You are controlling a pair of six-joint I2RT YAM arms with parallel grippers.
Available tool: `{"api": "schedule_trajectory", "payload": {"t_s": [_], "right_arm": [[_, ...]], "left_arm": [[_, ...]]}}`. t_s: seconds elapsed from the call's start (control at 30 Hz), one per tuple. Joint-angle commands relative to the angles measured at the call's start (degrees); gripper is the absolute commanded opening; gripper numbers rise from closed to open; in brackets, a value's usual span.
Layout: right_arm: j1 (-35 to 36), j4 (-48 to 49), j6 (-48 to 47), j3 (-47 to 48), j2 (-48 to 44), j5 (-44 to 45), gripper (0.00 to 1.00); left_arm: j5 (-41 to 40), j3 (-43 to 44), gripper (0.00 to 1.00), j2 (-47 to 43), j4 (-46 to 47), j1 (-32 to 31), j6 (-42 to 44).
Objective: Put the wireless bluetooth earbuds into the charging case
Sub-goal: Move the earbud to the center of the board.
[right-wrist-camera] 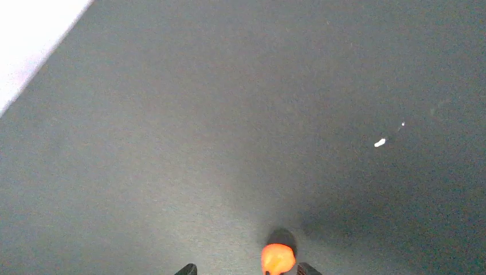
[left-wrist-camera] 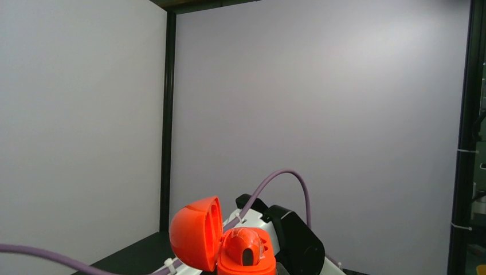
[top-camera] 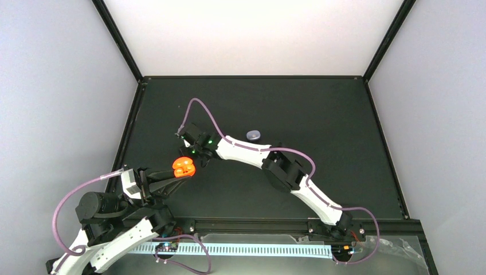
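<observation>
The orange charging case (top-camera: 184, 167) is gripped in the left hand (top-camera: 177, 176), its hinged lid swung open and one orange earbud (left-wrist-camera: 247, 249) seated in a well. Just beyond it is the right hand (top-camera: 199, 152), fingers parted, with a small orange bit (right-wrist-camera: 278, 259) between them. A lavender oval (top-camera: 253, 135) lies on the tabletop (top-camera: 332, 109) off that hand's right side.

Black table mat (top-camera: 321, 114) seen bounded by black frame posts (top-camera: 117, 40). White panels (top-camera: 252, 34) set behind and at sides. White speck (right-wrist-camera: 379, 142) noted on mat, smaller fleck just beside. Slotted white rail (top-camera: 258, 250) mounted along near edge. Clear plastic (top-camera: 401, 246) bunched at right end.
</observation>
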Motion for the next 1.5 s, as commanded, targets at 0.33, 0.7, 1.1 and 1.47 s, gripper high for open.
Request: {"api": "schedule_trajectory", "payload": {"t_s": [0.33,0.7,1.1,1.47], "right_arm": [[0.43,-8.07,-4.06,8.17,7.56,5.07,0.37],[1.45,-9.82,-6.23,9.28,8.49,7.26,0.24],[2.21,-8.26,-6.90,5.12,5.51,7.83,0.25],[3.19,-8.72,-8.03,2.83,4.15,10.45,0.18]], "left_arm": [[-0.64,0.80,0.02,-0.94,-0.68,-0.38,0.62],[-0.72,0.98,0.02,-1.21,-0.78,-0.38,0.71],[-0.32,0.98,0.01,-1.09,-0.53,-0.43,0.62],[-0.22,0.85,0.01,-1.29,-0.37,-0.38,0.45]]}}
